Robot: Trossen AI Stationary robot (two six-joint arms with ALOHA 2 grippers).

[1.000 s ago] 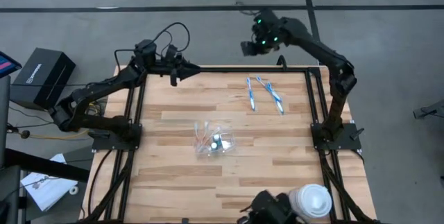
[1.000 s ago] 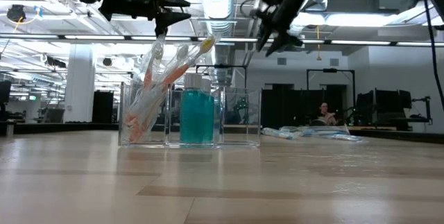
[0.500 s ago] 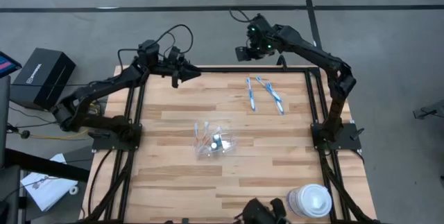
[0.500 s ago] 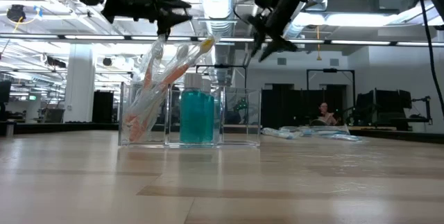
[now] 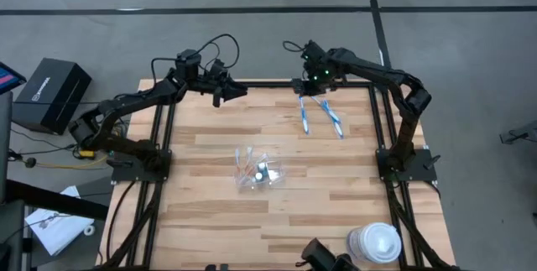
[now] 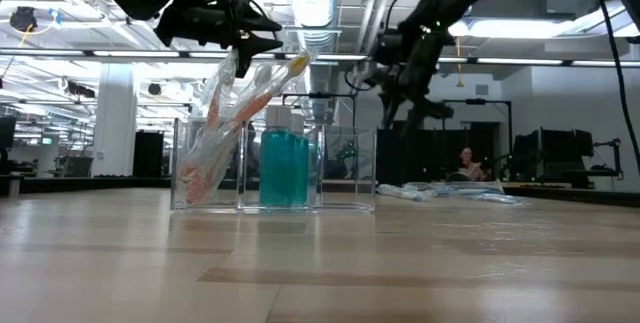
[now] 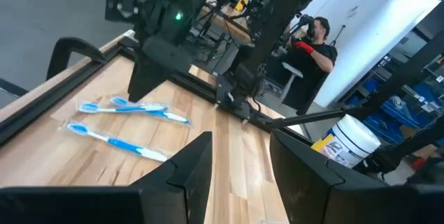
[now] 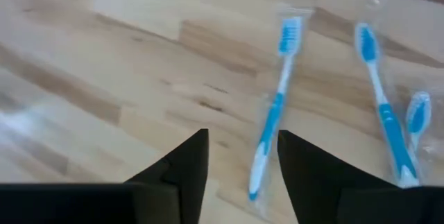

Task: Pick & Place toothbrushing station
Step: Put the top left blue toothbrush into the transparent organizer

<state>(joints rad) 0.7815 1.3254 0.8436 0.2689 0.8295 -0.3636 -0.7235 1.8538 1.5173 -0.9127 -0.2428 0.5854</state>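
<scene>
A clear compartmented holder (image 5: 258, 171) stands on the table's middle, also in the low view (image 6: 272, 168). It holds several wrapped orange and white toothbrushes (image 6: 235, 113), leaning in its left compartment, and a blue-green bottle (image 6: 283, 168). Three wrapped blue toothbrushes (image 5: 304, 114) lie flat near the far right corner and show in the right wrist view (image 8: 272, 116). My right gripper (image 5: 302, 90) hangs open just above their far ends (image 8: 243, 137). My left gripper (image 5: 242, 92) is open and empty over the far edge (image 7: 239, 141).
A white round lidded container (image 5: 375, 242) sits at the table's near right corner. A black box (image 5: 52, 91) stands off the table's left. A person (image 7: 316, 40) sits in the room beyond. The black frame rail (image 5: 277, 84) runs along the far edge.
My right gripper has come down from above and beyond the far edge, moving nearer and lower until it hangs over the far ends of the blue toothbrushes. My left gripper has shifted slightly toward the table's right and down. The holder and toothbrushes have not moved.
</scene>
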